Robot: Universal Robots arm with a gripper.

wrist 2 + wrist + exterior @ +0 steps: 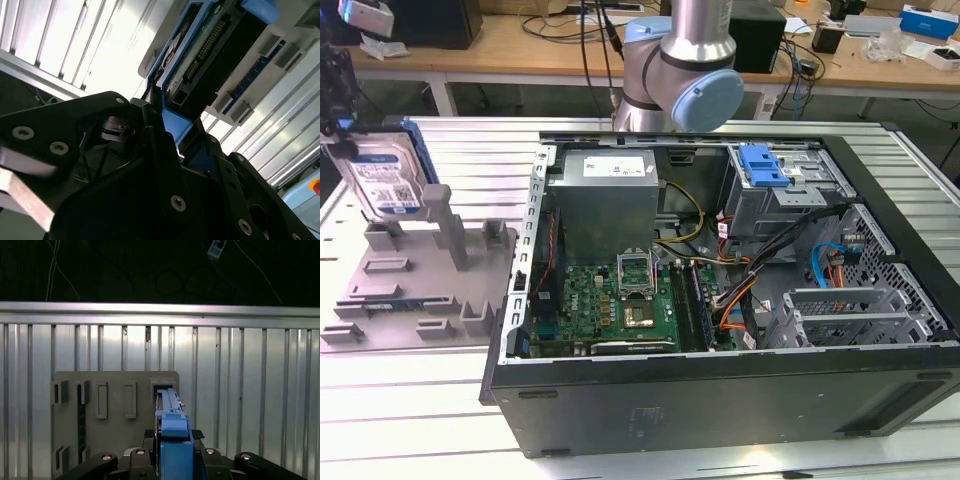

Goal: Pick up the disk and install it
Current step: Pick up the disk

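Blue-framed disk (382,180) sits clamped edge-on in the end effector (173,131) (174,437), jaws narrow on the frame in both wrist views. It stands upright over the grey holder (420,290) at the exterior view's left, well apart from the open PC case (720,400). Can't tell if it's clear of the slot. Step: pick-up, install not begun. My read: needs a straight pull and a firm grip.

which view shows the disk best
The exterior view: the disk shows its labelled face to the camera. The second wrist view shows its connector side close up; the first wrist view sees it edge-on, mostly its blue frame.
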